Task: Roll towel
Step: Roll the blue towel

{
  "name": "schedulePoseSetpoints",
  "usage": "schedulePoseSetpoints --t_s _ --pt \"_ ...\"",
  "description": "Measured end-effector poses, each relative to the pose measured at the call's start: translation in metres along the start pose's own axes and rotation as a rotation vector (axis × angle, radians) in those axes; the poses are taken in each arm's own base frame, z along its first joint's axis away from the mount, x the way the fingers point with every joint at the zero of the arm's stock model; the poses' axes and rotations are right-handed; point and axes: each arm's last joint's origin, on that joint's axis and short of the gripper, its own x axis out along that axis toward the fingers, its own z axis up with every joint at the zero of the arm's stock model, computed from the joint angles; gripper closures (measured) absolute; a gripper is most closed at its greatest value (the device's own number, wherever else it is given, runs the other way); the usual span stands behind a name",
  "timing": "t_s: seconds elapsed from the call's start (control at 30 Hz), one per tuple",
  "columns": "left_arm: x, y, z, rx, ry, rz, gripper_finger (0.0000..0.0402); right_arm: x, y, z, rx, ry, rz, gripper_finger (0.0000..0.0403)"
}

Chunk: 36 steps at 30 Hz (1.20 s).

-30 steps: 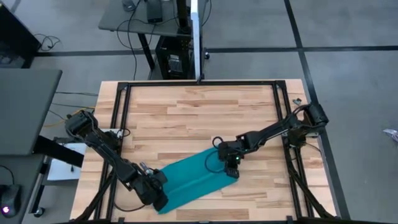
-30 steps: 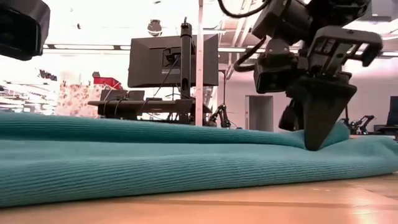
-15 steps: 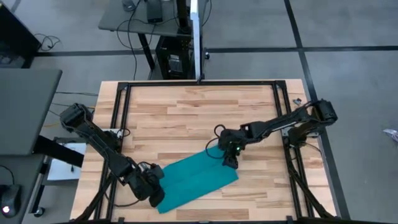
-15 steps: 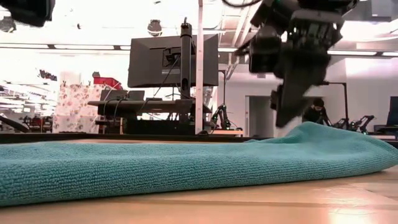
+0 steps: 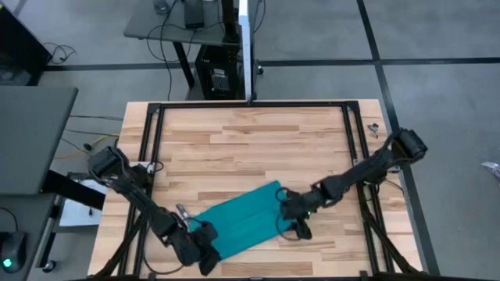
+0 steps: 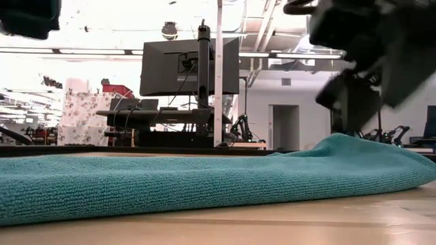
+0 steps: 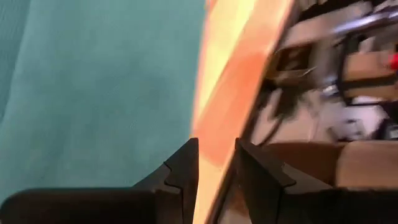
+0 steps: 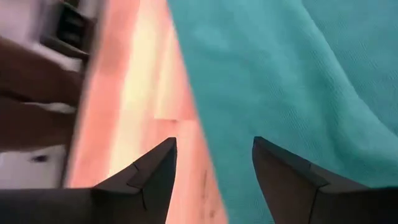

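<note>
the towel (image 5: 238,222) lies flat on the table (image 5: 234,140), spread between both arms. right gripper (image 8: 214,171) hangs just off the towel's near corner with its fingers spread apart, nothing between them, one tip over cloth and one over bare wood. left gripper (image 7: 214,165) sits at the opposite end, jaws narrowly parted on nothing, tips beside the hem. best bet now: drop both sets of tips to the same edge, pinch only the top layer, then turn together so the roll starts straight and tight

no readable text, labels, brands, numbers or signs anywhere
</note>
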Motion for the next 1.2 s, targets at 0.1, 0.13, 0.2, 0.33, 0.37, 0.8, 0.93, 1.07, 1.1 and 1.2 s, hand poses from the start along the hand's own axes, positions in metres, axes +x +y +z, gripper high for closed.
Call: schedulePoseSetpoints --t_s 0.1,0.13,0.2,0.33,0.37,0.8,0.93,1.07,1.1,1.2 --pt "0.002 0.006 -0.005 -0.023 0.062 0.091 0.0319 0.013 -0.006 -0.007 0.023 0.044 -0.048 0.0213" --pt "0.002 0.007 -0.006 -0.025 0.079 0.115 0.0320 0.016 -0.007 -0.008 0.027 0.048 -0.052 0.0214" --pt "0.000 0.011 -0.008 -0.023 0.105 0.160 0.0320 0.020 -0.010 -0.008 0.036 0.054 -0.062 0.0216" --pt "-0.002 0.016 -0.007 -0.006 0.170 0.210 0.0321 0.021 -0.008 -0.009 0.078 0.056 -0.060 0.0220" --pt "-0.002 0.017 -0.006 0.006 0.179 0.214 0.0321 0.021 -0.007 -0.009 0.095 0.053 -0.060 0.0221" --pt "-0.003 0.036 0.021 0.289 0.318 0.328 0.0321 0.023 0.030 -0.025 0.252 -0.002 -0.031 0.0227" --pt "-0.007 0.043 0.031 0.368 0.347 0.383 0.0321 0.023 0.038 -0.029 0.255 -0.023 -0.021 0.0227" --pt "-0.021 0.045 0.044 0.426 0.343 0.409 0.0321 0.021 0.044 -0.031 0.166 -0.024 -0.004 0.0227" --pt "-0.026 0.044 0.047 0.439 0.336 0.418 0.0321 0.019 0.046 -0.029 0.147 -0.026 0.001 0.0227" --pt "-0.045 0.027 0.055 0.452 0.291 0.349 0.0321 0.007 0.053 -0.020 0.125 -0.069 0.040 0.0227"
